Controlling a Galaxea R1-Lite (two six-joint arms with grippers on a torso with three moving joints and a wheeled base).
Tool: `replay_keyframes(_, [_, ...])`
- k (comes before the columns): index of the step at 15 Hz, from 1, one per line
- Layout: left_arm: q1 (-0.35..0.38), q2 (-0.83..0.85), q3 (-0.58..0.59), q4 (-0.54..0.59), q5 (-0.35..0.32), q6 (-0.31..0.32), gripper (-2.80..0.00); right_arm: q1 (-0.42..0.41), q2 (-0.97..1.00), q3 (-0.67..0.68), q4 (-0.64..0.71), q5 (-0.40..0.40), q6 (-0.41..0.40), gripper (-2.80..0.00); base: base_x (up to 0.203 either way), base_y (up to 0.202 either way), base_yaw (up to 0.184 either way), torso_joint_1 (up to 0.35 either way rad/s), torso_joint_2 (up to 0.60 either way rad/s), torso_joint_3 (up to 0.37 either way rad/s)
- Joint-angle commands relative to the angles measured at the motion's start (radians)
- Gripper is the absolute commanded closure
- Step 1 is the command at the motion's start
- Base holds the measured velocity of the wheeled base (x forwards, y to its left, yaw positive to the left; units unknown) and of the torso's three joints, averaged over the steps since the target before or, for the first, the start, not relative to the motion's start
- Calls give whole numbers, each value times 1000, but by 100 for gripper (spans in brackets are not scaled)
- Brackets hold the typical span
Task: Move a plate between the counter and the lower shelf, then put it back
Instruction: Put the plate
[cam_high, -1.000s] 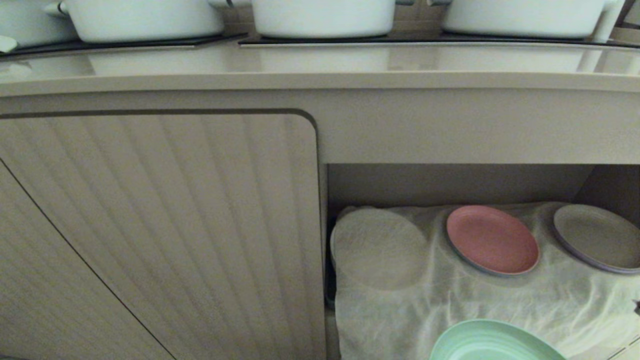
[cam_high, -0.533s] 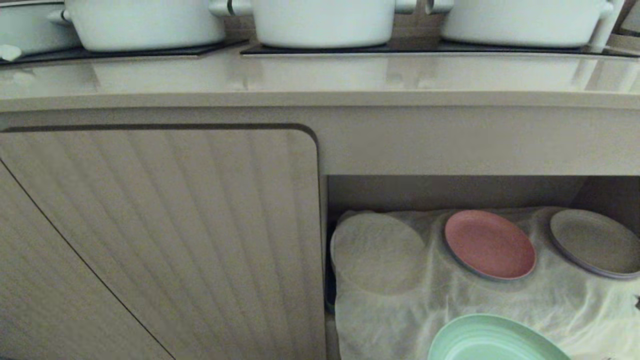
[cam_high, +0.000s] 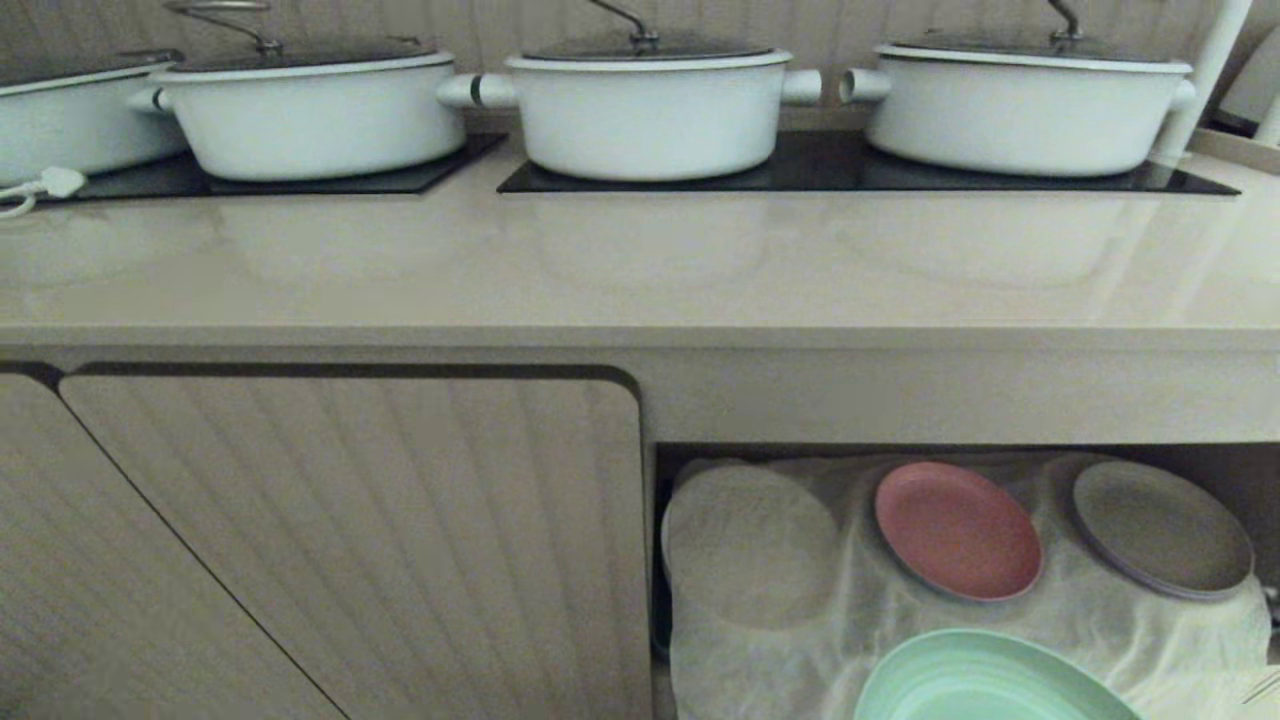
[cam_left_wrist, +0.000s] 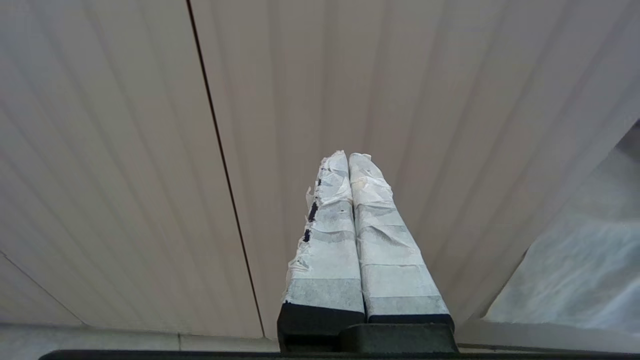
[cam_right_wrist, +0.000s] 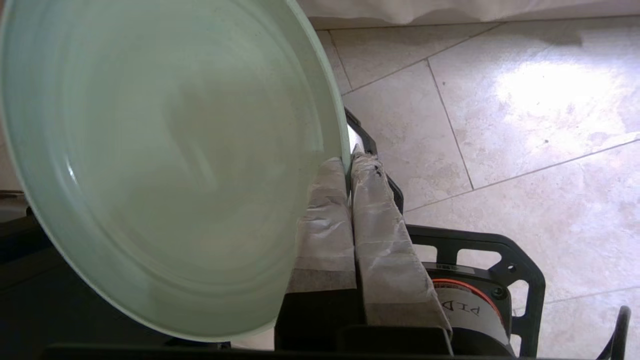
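The mint-green plate (cam_right_wrist: 165, 165) is pinched by its rim in the closed right gripper (cam_right_wrist: 348, 162), a grip seen only in the wrist view, before the lower shelf (cam_high: 1000, 630) holding a pink plate (cam_high: 957, 530). More of the counter (cam_high: 640, 270) is shown than earlier. The left gripper (cam_left_wrist: 348, 156) is closed, empty.

Handwritten letters, seen upside down and reading roughly "PID", stand on a white label (cam_right_wrist: 467, 311) on the robot's base.

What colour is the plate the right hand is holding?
Mint green; the plate shows best in the right wrist view, pinched at its rim by the right hand.
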Motion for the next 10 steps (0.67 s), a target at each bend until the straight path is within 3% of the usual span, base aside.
replay_keyframes(1, [0, 0, 0, 0, 0, -1, 0, 0, 1, 0, 3, 1, 3, 0, 0, 0, 0, 190, -448, -288])
replay_keyframes(10, [0, 0, 0, 0, 0, -1, 0, 0, -10, -2, 3, 1, 4, 0, 0, 0, 0, 210, -488, -283])
